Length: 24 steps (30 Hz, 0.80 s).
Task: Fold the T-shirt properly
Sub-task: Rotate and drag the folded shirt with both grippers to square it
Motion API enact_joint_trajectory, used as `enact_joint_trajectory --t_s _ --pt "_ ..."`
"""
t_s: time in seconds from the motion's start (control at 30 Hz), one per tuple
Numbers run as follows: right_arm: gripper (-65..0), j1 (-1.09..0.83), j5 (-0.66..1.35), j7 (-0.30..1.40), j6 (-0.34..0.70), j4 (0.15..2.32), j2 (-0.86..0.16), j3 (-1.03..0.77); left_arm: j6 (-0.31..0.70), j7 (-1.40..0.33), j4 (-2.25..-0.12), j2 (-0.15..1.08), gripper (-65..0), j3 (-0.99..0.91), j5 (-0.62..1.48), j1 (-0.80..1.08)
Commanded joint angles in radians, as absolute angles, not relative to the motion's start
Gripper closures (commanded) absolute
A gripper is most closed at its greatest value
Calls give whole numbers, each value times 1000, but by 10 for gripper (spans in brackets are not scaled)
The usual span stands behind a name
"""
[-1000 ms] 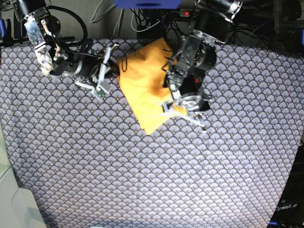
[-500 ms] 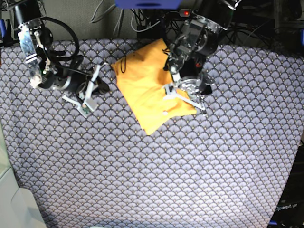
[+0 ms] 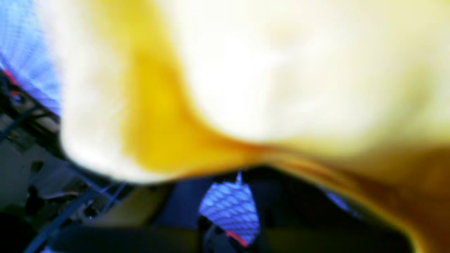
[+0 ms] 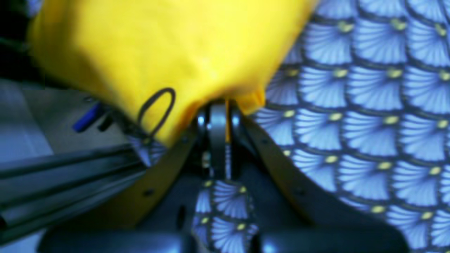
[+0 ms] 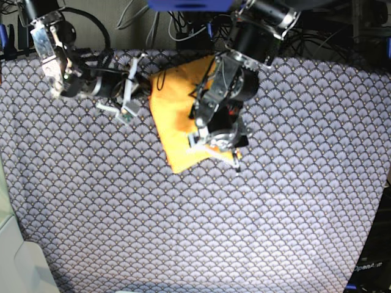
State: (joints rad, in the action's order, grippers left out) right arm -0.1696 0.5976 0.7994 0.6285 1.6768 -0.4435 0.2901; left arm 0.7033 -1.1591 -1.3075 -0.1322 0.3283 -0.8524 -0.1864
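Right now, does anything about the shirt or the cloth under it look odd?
One small thing: a thin dark thread loops loose off the T-shirt near where the right gripper pinches its edge. The shirt lies askew on the patterned cloth. No damage shows.

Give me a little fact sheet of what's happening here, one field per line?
Garment: T-shirt, yellow-orange, folded into a compact shape
Surface: table cloth, grey-blue fan pattern
Right gripper: jaws shut on the T-shirt edge
Left gripper: over the T-shirt's other side; its own camera is too blurred to show the jaws
Loose detail: dark thread loop near the pinched edge
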Motion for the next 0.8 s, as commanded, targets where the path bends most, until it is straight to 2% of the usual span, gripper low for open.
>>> enact_joint_trajectory --t_s 0.0,0.07,0.2,0.43,0.77 --pt "0 -177 611 788 665 1693 -452 288 698 -1167 -1308 -148 0 329 -865 -220" --pt "0 -191 611 788 698 1693 -452 291 698 -1165 -1282 -153 0 329 -863 -240" --pt "0 -205 611 788 698 1695 -452 291 698 -1102 -1270 -157 0 329 -834 -251" --pt "0 -206 611 792 698 1738 -455 285 698 -1102 -1285 -157 0 329 -786 -255" --pt "0 -240 613 796 698 1817 -452 283 698 -1106 -1406 -157 0 232 -789 -268"
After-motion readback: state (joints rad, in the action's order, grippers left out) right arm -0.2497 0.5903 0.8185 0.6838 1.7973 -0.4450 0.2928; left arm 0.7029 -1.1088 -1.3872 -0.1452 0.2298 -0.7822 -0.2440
